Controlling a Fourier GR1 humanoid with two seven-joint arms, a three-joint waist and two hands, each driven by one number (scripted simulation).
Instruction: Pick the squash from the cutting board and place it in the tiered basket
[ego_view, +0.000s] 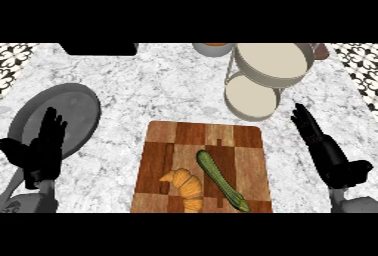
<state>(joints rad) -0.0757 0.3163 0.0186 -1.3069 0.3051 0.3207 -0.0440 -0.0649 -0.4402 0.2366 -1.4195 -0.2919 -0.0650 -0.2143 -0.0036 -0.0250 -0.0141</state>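
Patchwork wooden cutting board (221, 140) on speckled grey stone counter (155, 85).

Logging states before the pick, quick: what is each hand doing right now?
Black left hand: open, holding nothing.
Black right hand: open, holding nothing.

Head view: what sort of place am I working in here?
Most likely a kitchen counter: a marbled stone worktop, a wooden cutting board carrying a squash and a croissant, and a tiered basket behind it.

bright, even light, flat shading
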